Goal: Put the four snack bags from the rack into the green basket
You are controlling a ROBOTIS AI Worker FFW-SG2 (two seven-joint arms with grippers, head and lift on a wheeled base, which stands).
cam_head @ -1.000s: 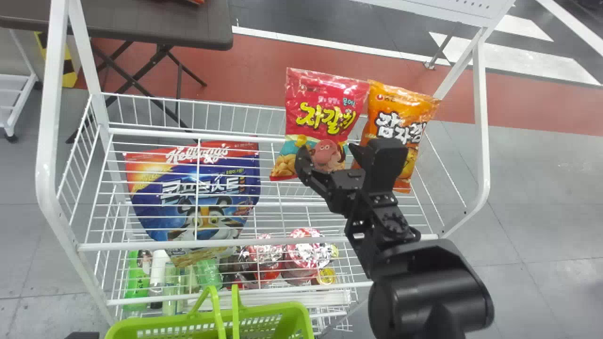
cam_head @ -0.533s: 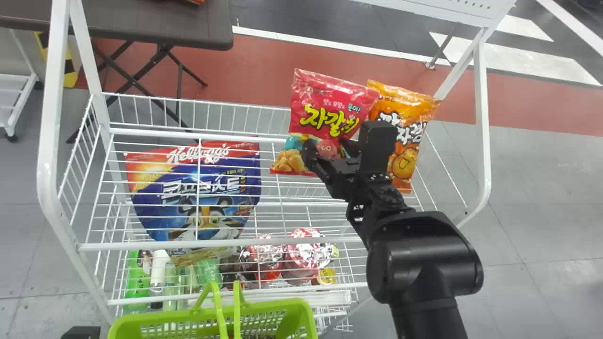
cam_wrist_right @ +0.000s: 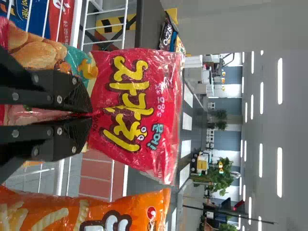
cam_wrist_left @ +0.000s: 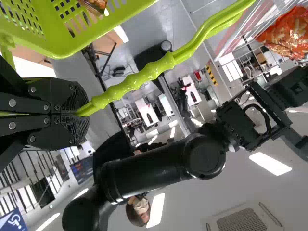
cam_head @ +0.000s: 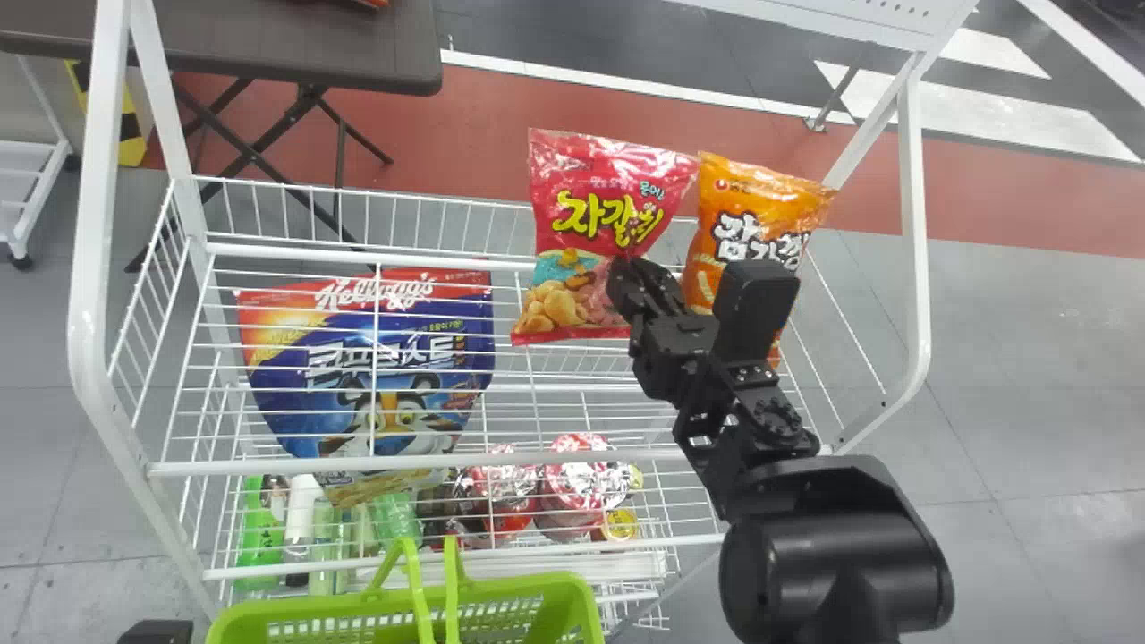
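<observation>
The basket (cam_head: 501,587) is at the rack's near edge, towards the left corner, its handle (cam_wrist_left: 139,78) gripped by the left pincer (cam_wrist_left: 81,111). A packet (cam_wrist_left: 96,4) shows inside, so the job looks partly done. Beyond, near the rack's far edge and right of its middle, the right pincer (cam_wrist_right: 89,114) is closed on the red bag (cam_head: 590,183), creasing its front. The orange bag (cam_head: 756,215) stands just beside it, by the far right corner of the rack (cam_head: 268,466). The step in hand seems to be taking the red bag. Next calls for lifting it clear of the wire sides, without dragging its neighbour, then bringing it back over the basket's rim and letting go.
</observation>
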